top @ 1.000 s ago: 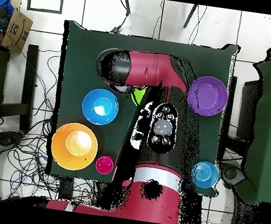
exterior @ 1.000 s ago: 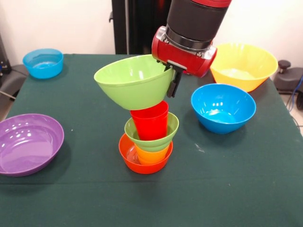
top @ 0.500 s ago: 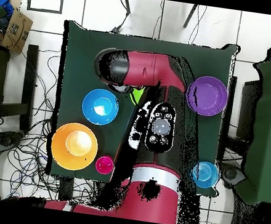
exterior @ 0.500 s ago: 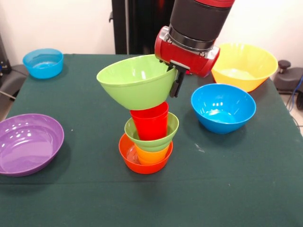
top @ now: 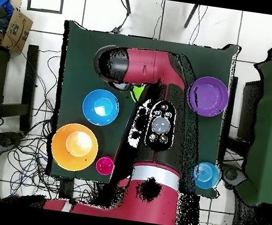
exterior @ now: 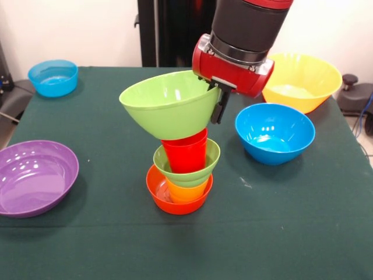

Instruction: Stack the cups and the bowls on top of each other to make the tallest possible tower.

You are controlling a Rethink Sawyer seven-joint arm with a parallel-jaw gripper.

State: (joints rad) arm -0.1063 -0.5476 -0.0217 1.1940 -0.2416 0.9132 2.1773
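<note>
The tower stands mid-table in the front view: a small orange bowl (exterior: 178, 198), a yellow-orange cup (exterior: 186, 191), a small green bowl (exterior: 204, 163) and a red cup (exterior: 185, 154), nested. My gripper (exterior: 217, 102) is shut on the right rim of a larger green bowl (exterior: 166, 108). That bowl is tilted and its base is just above the red cup's mouth. In the overhead view my arm (top: 144, 69) covers the tower, and only a sliver of the green bowl (top: 138, 93) shows. The pink-magenta cup (top: 105, 165) stands beside the large yellow bowl (top: 74, 147).
A blue bowl (exterior: 274, 133) and the large yellow bowl (exterior: 300, 79) sit to the right of the tower. A purple bowl (exterior: 35, 178) lies at the left edge. A small blue bowl (exterior: 53, 77) sits at the far left corner.
The green bowl has shifted slightly right and moved lower over the red cup, with my gripper still holding its rim. The tower and other bowls have not moved.
</note>
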